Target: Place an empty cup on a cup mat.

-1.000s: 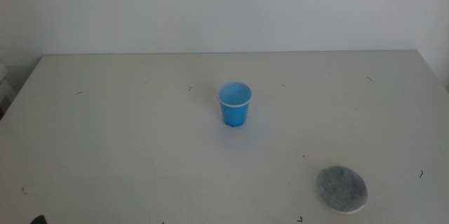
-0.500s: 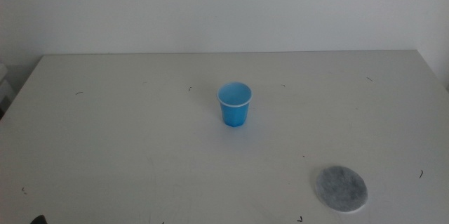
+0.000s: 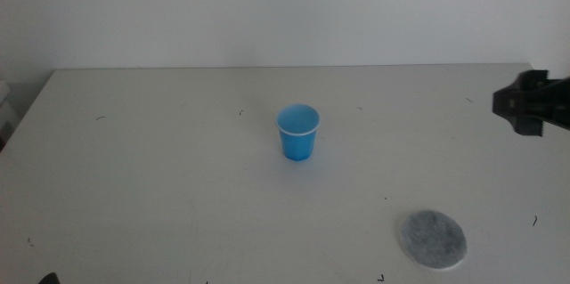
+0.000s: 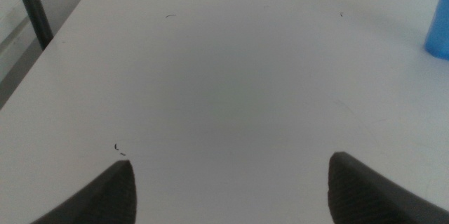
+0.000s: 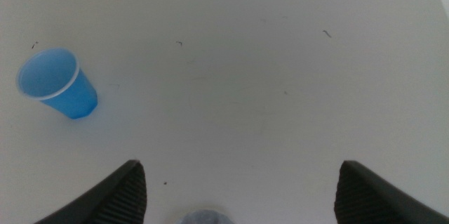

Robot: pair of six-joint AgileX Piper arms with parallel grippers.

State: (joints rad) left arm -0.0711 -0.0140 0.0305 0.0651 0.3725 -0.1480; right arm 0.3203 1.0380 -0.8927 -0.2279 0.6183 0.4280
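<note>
The blue cup stands upright and empty at the middle of the white table. The grey cup mat lies flat near the front right edge, well apart from the cup. My right gripper hangs above the table's right side, to the right of the cup and behind the mat. Its wrist view shows open, empty jaws, the cup and a sliver of the mat. My left gripper is open and empty over the front left corner, with the cup far off.
A white wall rises behind the table. A dark post stands beyond the table's left edge. Small dark specks mark the tabletop.
My right gripper has come into the middle view from the right side, where it did not show before. The cup and the mat have not moved.
</note>
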